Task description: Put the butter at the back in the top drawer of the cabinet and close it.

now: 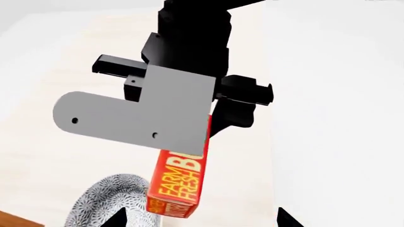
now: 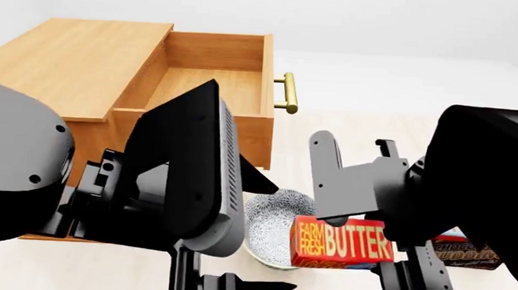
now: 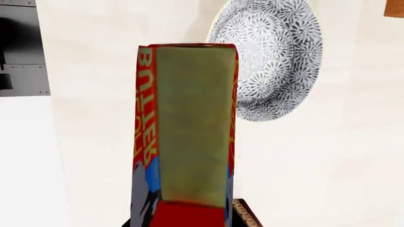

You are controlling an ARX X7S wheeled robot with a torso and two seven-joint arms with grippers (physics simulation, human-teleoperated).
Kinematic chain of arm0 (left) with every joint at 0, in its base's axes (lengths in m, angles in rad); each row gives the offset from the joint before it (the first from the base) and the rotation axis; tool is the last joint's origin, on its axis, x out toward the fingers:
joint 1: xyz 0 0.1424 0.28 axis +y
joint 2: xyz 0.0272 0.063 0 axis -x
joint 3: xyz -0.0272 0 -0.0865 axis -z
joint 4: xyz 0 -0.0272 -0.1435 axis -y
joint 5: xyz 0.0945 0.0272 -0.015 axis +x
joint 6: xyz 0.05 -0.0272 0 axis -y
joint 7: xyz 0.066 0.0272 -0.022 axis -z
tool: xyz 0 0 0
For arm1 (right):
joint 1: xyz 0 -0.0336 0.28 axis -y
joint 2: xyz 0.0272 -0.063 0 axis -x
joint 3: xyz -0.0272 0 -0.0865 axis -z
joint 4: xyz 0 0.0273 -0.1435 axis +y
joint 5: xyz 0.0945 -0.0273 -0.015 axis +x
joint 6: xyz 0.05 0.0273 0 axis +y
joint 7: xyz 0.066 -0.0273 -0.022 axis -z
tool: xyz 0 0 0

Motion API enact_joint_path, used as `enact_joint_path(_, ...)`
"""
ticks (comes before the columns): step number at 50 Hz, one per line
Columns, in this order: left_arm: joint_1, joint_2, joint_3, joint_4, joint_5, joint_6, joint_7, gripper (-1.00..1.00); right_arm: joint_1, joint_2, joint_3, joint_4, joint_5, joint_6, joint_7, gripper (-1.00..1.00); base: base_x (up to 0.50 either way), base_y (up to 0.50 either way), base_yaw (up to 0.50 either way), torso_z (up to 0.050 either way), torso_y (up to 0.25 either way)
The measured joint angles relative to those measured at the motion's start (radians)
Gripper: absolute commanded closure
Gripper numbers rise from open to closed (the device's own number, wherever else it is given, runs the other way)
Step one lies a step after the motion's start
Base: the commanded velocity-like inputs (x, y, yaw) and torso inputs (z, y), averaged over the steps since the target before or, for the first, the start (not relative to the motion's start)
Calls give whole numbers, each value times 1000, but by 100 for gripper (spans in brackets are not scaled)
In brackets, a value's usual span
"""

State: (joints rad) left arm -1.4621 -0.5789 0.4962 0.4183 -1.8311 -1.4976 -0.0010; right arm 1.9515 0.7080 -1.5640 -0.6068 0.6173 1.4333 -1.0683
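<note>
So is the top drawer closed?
No, in the head view the top drawer is pulled out of the cabinet, showing its empty wooden inside.

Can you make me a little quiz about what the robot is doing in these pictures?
1. True or false: the top drawer of the cabinet is shut.
2. What is the right gripper holding? A: a spoon. B: the butter. C: an apple.
3. Fill the gap: the bar handle on the open drawer is coloured ___.

Key: 1 false, because it is pulled out and looks empty. 2 B. 3 gold (brass).
</note>
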Motion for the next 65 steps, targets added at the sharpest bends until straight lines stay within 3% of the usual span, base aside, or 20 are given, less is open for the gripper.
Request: enact_joint_path(65, 133, -1, 117, 135, 365, 137, 251, -100, 19, -31, 56, -28, 72, 5, 31, 100, 0, 0, 0, 0, 1)
